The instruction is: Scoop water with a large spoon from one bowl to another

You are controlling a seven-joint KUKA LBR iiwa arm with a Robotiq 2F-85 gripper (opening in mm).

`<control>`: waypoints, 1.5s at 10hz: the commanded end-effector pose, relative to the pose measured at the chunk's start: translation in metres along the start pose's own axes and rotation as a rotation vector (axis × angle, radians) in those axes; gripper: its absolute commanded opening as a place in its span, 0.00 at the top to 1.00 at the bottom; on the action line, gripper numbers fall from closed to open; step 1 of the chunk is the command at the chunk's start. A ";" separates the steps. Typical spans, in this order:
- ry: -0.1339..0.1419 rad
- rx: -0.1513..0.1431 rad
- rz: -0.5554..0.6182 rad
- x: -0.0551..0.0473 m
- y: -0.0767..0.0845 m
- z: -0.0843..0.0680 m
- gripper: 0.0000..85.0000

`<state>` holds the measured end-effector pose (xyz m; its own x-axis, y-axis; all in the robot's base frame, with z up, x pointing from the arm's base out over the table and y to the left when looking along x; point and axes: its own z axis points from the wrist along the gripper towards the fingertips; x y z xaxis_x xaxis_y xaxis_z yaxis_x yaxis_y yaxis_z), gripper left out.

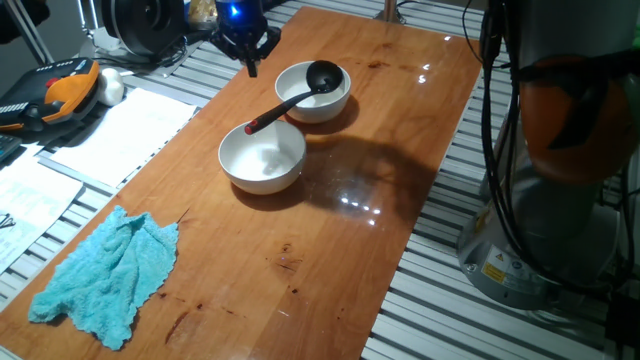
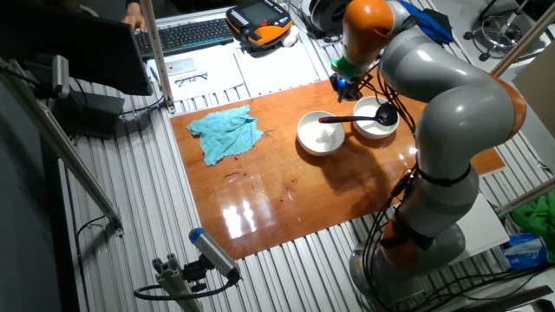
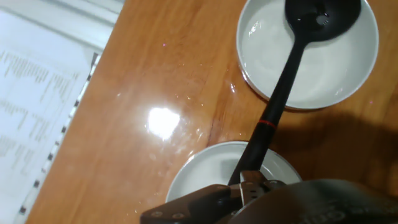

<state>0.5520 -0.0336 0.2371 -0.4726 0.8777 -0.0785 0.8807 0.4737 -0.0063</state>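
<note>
Two white bowls stand side by side in the middle of the wooden table: the near bowl (image 1: 262, 158) (image 2: 320, 133) (image 3: 211, 171) and the far bowl (image 1: 313, 92) (image 2: 375, 122) (image 3: 308, 62). The large spoon (image 1: 290, 100) (image 2: 355, 118) (image 3: 283, 81) lies with its black head in the far bowl. Its red-marked handle end rests over the near bowl's rim. The water is hard to make out; faint glints show in the far bowl. My gripper (image 1: 251, 66) (image 2: 345, 84) (image 3: 249, 186) hangs above the handle end, apart from it. Its fingers look shut and empty.
A crumpled light blue cloth (image 1: 105, 275) (image 2: 224, 134) lies on the table's near left part. Papers (image 1: 120, 135) and an orange-black pendant (image 1: 60, 90) lie on the slatted bench beside the table. The robot's base (image 1: 560, 150) stands at the right edge.
</note>
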 end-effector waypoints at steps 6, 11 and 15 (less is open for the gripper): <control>-0.027 -0.054 -0.884 0.021 0.006 0.003 1.00; 0.040 -0.026 -1.024 0.037 0.019 -0.009 1.00; 0.005 -0.005 -1.089 0.039 0.017 -0.011 1.00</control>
<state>0.5481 0.0088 0.2449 -0.8487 0.5281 -0.0291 0.5288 0.8458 -0.0701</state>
